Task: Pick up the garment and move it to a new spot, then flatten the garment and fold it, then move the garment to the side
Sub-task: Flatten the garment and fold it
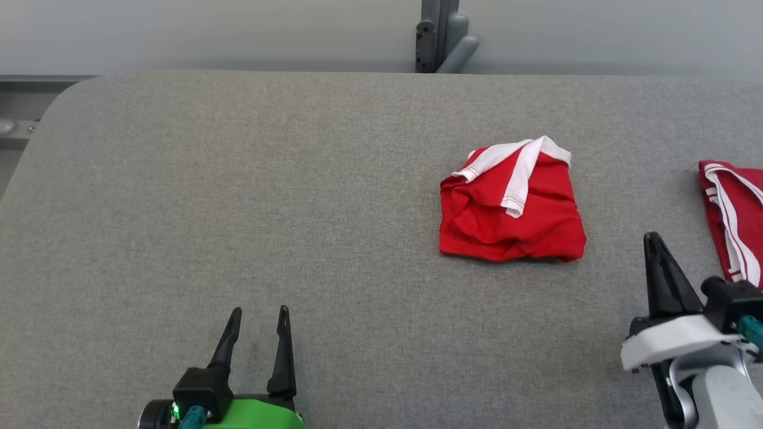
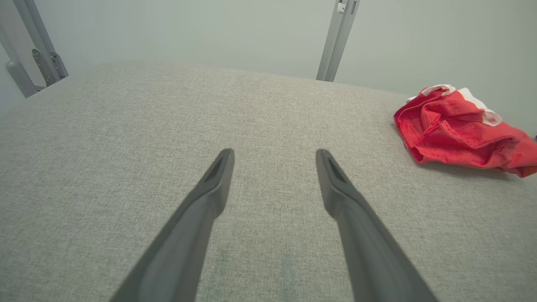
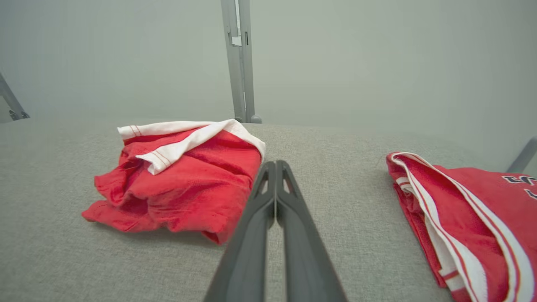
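The garment (image 1: 512, 220) is a red piece with white trim, lying bunched and loosely folded on the grey table (image 1: 238, 179), right of centre. It also appears in the left wrist view at the far right (image 2: 457, 130) and in the right wrist view to the left of the fingers (image 3: 180, 184). My left gripper (image 1: 260, 310) hovers open and empty near the table's front edge, well left of the garment, its fingers spread (image 2: 275, 153). My right gripper (image 1: 653, 238) stands shut with nothing in it, just right of the garment's near corner (image 3: 275, 163).
A second red garment with white stripes (image 1: 733, 220) lies at the table's right edge, right of my right gripper (image 3: 461, 209). A grey metal post (image 1: 438, 36) rises behind the table's far edge. The table's left half is bare felt.
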You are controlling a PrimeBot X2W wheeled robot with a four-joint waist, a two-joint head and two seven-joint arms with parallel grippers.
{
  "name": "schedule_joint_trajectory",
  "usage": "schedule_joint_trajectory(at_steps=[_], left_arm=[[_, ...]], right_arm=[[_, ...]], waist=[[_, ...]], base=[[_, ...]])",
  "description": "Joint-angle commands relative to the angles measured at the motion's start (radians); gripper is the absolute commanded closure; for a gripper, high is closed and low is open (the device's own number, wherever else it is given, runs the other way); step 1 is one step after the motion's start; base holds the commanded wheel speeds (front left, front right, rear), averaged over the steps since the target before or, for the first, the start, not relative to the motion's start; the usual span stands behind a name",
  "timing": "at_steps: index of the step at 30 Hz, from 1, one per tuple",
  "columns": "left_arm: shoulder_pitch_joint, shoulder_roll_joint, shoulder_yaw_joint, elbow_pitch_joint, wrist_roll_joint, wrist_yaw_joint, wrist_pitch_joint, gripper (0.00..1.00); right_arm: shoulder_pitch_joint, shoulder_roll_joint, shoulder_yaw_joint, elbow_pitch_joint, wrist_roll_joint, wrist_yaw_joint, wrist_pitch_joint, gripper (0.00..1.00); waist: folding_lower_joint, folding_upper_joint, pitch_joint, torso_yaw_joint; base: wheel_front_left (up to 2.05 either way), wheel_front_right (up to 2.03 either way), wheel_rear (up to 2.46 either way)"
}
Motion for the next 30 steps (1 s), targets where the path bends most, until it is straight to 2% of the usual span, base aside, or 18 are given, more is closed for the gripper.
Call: schedule_joint_trajectory(at_steps=[1,9,18,30], left_arm=[[-0.026,0.001,-0.001,-0.008,0.006,0.001,-0.002,0.00],[-0.059,0.001,-0.013,-0.016,0.005,-0.002,-0.003,0.00],[-0.096,0.002,-0.029,-0.016,-0.008,0.005,-0.003,0.00],[-0.109,0.002,-0.057,-0.007,-0.028,0.016,-0.003,0.00]], right_arm=[[-0.064,-0.006,0.019,0.046,-0.003,-0.001,-0.003,1.00],[-0.238,0.001,0.125,0.253,-0.013,-0.001,-0.003,1.00],[-0.400,0.033,0.152,0.468,-0.030,-0.001,-0.003,1.00],[-0.516,0.038,0.171,0.575,-0.032,-0.001,-0.003,1.00]], waist=[[0.0000,0.0106,0.035,0.014],[0.0000,0.0106,0.085,0.048],[0.0000,0.0106,0.127,0.078],[0.0000,0.0106,0.124,0.116]], base=[[0.00,0.00,0.00],[0.00,0.00,0.00],[0.00,0.00,0.00],[0.00,0.00,0.00]])
